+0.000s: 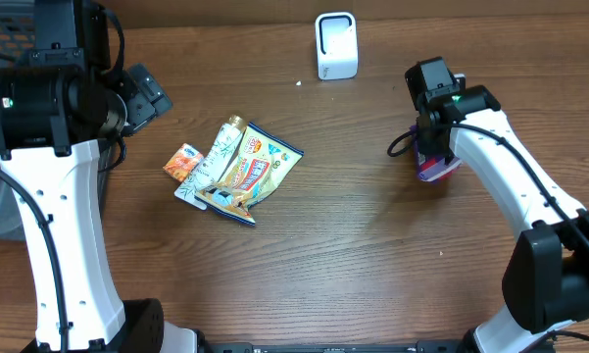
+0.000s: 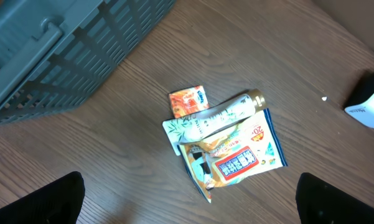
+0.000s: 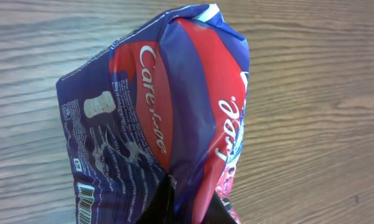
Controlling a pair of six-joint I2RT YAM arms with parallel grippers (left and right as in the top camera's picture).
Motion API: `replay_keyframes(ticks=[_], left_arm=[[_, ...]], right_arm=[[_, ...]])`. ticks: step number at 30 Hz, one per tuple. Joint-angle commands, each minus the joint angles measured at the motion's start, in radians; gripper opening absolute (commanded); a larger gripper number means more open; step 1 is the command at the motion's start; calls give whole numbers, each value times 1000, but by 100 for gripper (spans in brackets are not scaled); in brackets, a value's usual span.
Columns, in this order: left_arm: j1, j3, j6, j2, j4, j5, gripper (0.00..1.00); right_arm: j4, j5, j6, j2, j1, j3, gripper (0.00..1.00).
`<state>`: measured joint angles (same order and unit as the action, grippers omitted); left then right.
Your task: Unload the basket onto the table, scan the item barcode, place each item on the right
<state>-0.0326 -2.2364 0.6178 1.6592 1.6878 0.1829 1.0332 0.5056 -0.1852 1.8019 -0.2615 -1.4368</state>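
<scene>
Right gripper (image 3: pixel 174 208): jaws drawn together and clamped on the pinched end of a purple and red packet (image 3: pixel 168 93); only the dark fingertips show at the bottom edge of the wrist view.
Packet position: extends straight out from the right fingertips, over the wooden table (image 1: pixel 353 245); whether it touches the wood cannot be told.
Packet face: crumpled, white script on a red panel, facing the wrist camera.
Barcode (image 3: pixel 84 202): on the purple side panel, to the left of the fingertips in the wrist view, partly cut off by the frame edge.
White scanner (image 1: pixel 335 44): upright on the table, well apart from the right gripper and its load, off toward the far edge.
Left gripper (image 2: pixel 190 208): jaws spread wide, holding nothing; raised above the table.
Below the left gripper: a loose pile of a snack bag (image 2: pixel 236 155), a pale tube (image 2: pixel 218 115) lying alongside it, and an orange sachet (image 2: pixel 188 99) touching the tube.
Grey basket (image 2: pixel 50 50): to the left of the pile, apart from it.
</scene>
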Motion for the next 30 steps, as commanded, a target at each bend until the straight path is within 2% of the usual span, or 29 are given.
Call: replay_keyframes(ticks=[1,12,23,28,29,30], left_arm=[[0,-3,-19,8,2,-4,100],[0,-3,-19,8,2,-4,100],[0,-3,-19,8,2,-4,100],[0,-3,-20,8,2,-4,100],[0,-3,-19,8,2,-4,100],[0,-3,-19,8,2,-4,100]], right_arm=[[-8,47,-32,9,5,24,4],[-13,32,-54,24,-45,30,4],[26,103,-104,125,-107,32,4],[58,103,-103,125,-188,19,11],[58,103,-103,125,-209,16,15],[58,100,-103,125,-229,12,24]])
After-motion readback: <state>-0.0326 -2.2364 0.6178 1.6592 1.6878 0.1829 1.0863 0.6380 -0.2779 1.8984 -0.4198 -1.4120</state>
